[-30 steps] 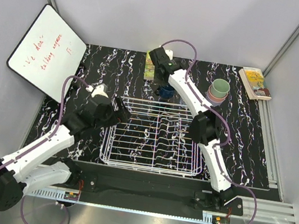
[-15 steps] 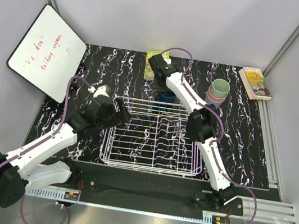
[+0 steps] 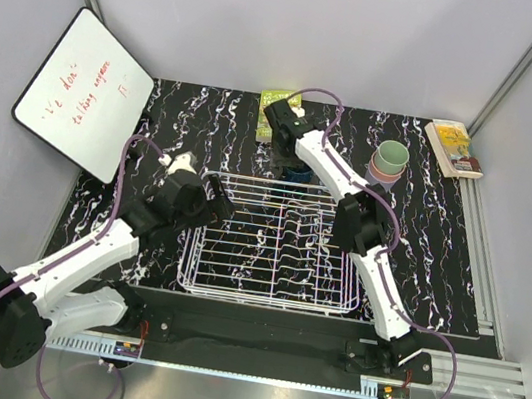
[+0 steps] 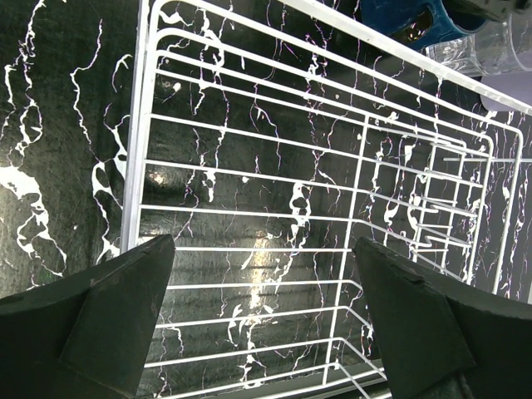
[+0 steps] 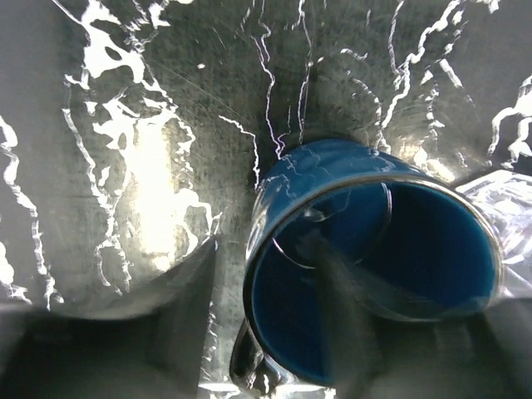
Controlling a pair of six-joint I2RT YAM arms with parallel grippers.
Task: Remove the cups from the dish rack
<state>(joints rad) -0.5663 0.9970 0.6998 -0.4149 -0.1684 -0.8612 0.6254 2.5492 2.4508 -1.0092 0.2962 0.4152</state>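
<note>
Found the dish rack [image 3: 265,302] by the table's [image 3: 437,267] near edge: white wire, upright tines in its right half, no cup seen in it. Noted the left gripper [image 3: 217,200] above the rack's far left corner, fingers spread wide over bare wire, holding nothing. Placed the dark blue cup [image 5: 416,249] just beyond the rack's far edge, upright on the black marbled surface, mouth up, smooth and glossy, a clear glass [image 4: 499,50] just beside it. Caught the right gripper [image 5: 262,258] much the nearer, astride the cup's wall: one finger inside the mouth, blurred, the other outside and off the wall, so parted, not pinching. Judged a straight lift along the cup's upright axis the clean way out. Spotted stacked cups [image 3: 390,160], pale green on top, toward the far right corner.
</note>
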